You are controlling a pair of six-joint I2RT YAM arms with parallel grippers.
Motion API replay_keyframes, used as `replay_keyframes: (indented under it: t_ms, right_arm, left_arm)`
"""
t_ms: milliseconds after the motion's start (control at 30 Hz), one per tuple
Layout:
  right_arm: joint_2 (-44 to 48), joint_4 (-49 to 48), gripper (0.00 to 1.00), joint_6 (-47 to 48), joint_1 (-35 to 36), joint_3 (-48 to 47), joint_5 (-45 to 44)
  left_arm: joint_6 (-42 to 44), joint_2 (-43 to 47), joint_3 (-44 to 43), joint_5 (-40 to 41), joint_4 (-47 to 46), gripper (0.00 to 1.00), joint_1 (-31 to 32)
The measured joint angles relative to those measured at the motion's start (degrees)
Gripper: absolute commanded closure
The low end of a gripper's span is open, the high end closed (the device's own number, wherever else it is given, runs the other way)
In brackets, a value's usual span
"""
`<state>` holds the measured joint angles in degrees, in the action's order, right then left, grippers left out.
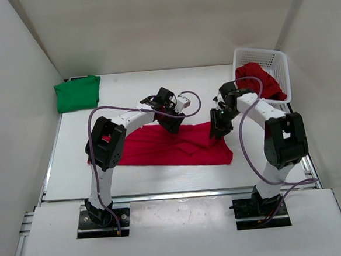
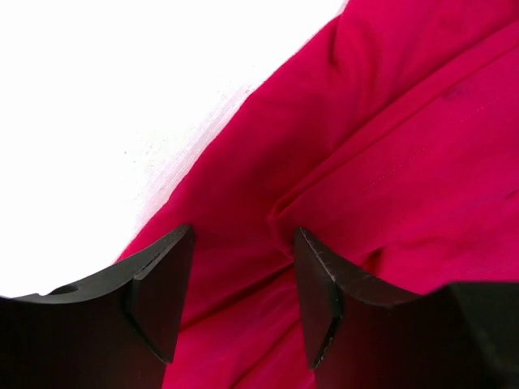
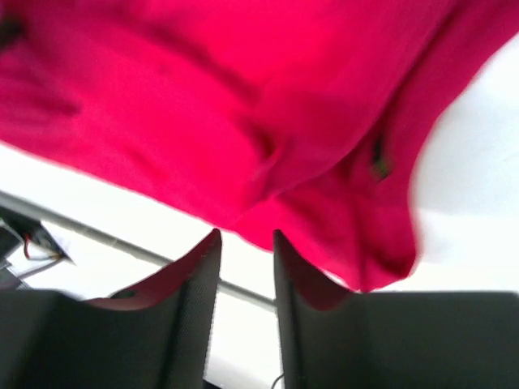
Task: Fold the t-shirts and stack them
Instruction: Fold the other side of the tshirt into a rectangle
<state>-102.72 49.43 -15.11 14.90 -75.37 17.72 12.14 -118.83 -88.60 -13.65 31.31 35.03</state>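
Lying limp mid-frame on the counter [image 1: 162,181], the red t-shirt [image 1: 160,147] looks soft and light, best pinched along its upper edge, where the left pincer [image 2: 243,279] gapes wide over a crease and the right pincer [image 3: 245,243] stands narrowly parted, empty.

Your left arm [image 1: 98,183] and right arm [image 1: 276,176] are a matched pair: white tubular links joined by chunky black joint housings, each rising from a black base plate [image 1: 104,221]. You'll see a thin purple cable [image 1: 90,122] arcing loose along the left arm, and a second purple cable [image 1: 240,140] looping beside the right one. Your left end effector [image 2: 243,233] carries two matte black fingers [image 2: 158,296], wedge-shaped, bevelled inside and tapering to points. Your right end effector [image 3: 246,235] has the same black fingers [image 3: 190,284], their inner faces tinged red.
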Motion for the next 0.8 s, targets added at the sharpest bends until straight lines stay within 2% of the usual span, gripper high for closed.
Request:
replay_keyframes:
  t_ms: [67,200,533,633,700,800]
  right_arm:
    - [3.2,-0.4,0.57,-0.8,1.6,3.1,0.1]
    - [7.5,-2.1,0.57,-2.5,3.2,8.6,1.8]
    - [2.2,-8.5,0.6,-5.4,4.3,9.6,1.9]
    - [0.5,-9.4,0.75,-6.0,3.6,9.6,2.0]
    - [-0.2,-9.4,0.9,-6.5,3.0,9.6,2.0]
    - [-0.2,-9.6,0.95,-7.6,2.3,10.2,1.9]
  left_arm:
    - [-0.2,0.0,0.0,0.0,0.0,0.35,-0.1]
    - [-0.4,0.3,0.0,0.2,0.0,0.35,-0.1]
    - [-0.2,0.6,1.7,1.7,-0.3,0.33,0.6]
    - [-0.1,0.6,2.0,2.1,-0.3,0.33,0.9]
    - [0.1,0.7,2.0,2.3,-0.4,0.32,1.0]
    - [0.2,0.7,2.3,2.5,-0.5,0.33,0.9]
